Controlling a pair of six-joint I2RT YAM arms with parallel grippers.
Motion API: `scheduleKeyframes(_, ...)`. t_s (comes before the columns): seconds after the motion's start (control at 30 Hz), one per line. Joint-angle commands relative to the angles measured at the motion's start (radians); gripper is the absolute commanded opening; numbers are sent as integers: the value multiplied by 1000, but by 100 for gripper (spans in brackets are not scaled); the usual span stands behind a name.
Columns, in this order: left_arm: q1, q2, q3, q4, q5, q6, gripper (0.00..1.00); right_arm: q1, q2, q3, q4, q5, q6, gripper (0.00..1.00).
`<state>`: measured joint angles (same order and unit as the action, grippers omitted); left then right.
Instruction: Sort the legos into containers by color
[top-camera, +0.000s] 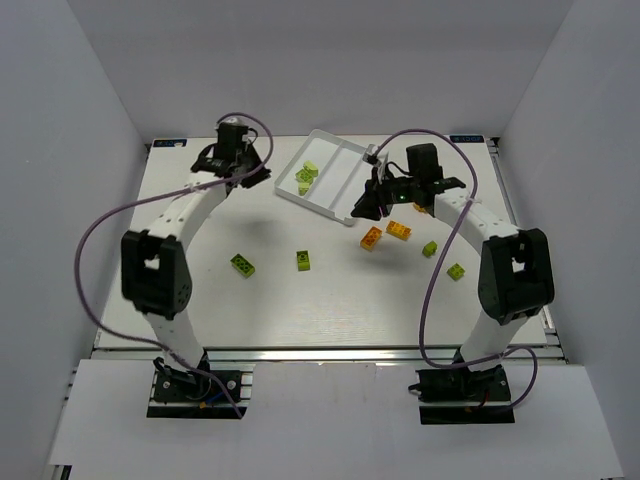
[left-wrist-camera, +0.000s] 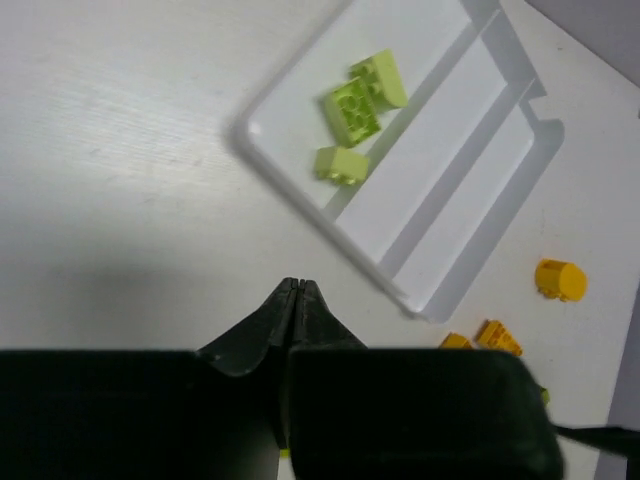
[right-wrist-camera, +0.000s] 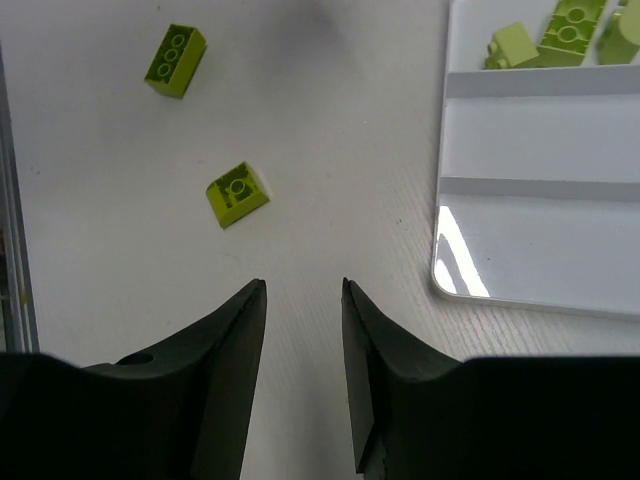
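The legos are small, rigid plastic bricks, likely very light and smooth-sided. A pinch should therefore close across two flat opposite walls rather than over the studs or a corner, where a brick could skid on the table or pop out. The right gripper (right-wrist-camera: 304, 320) hangs well above the table with its fingers apart and nothing between them. Its closest target, the nearer green brick (right-wrist-camera: 237, 193), lies studs up a little ahead of the fingertips, off toward the left side of the wrist view and clear of them. It sits turned diagonally to the fingers, so the wrist would probably need a twist to meet its flat sides. The farther green brick (right-wrist-camera: 175, 60) lies well beyond it on the same side. The tray (right-wrist-camera: 540, 240) is just ahead on the opposite side. Its far compartment holds the green bricks (right-wrist-camera: 570, 25) and the two nearer compartments are bare. The orange bricks (top-camera: 399, 230) lie close by the right gripper in the top view but out of its wrist view. The left gripper (left-wrist-camera: 297, 298) has its fingers pressed together, empty, with the tray's corner just ahead of it. The orange disc (left-wrist-camera: 559, 279) rests on the table beyond the tray's end.
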<state>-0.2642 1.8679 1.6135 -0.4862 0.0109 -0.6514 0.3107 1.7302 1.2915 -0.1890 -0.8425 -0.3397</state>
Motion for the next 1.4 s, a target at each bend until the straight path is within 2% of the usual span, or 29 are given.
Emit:
scheduleKeyframes(0.0,42,-182,-194,-44,-155,-23,13,10,52,95,-137,-105,-116,41)
scheduleKeyframes(0.07,71,-280,-278,-64,-175,-51,15,22,71,130,-162,-115,-154,42)
scheduleKeyframes(0.1,80,-314,-350,-83,-187,-63,21,24,89,144,-174,-115,-168,44)
scheduleKeyframes(0.13,89,-341,-381,-94,-215,-77,29,34,97,158,-196,-112,-189,46)
scheduleKeyframes(0.17,106,-402,-409,-116,-230,-103,44,42,113,187,-204,-109,-199,50)
scheduleKeyframes(0.2,106,-430,-437,-127,-244,-115,52,50,127,205,-217,-107,-203,54)
scheduleKeyframes(0.3,141,-528,-507,-176,-293,-160,71,79,164,265,-251,-102,-208,62)
scheduleKeyframes(0.33,158,-547,-533,-184,-301,-169,73,80,172,279,-257,-101,-208,62)
scheduleKeyframes(0.43,195,-596,-576,-212,-315,-188,79,108,198,321,-276,-101,-208,64)
scheduleKeyframes(0.67,279,-605,-638,-230,-276,-208,84,136,203,327,-267,-52,-171,65)
scheduleKeyframes(1.0,379,-562,-607,-255,-235,-166,91,145,212,335,-303,5,-170,69)
scheduleKeyframes(1.13,422,-550,-641,-238,-197,-174,92,151,223,342,-299,26,-142,70)
scheduleKeyframes(1.37,470,-467,-612,-218,-192,-159,92,150,221,319,-306,36,-136,71)
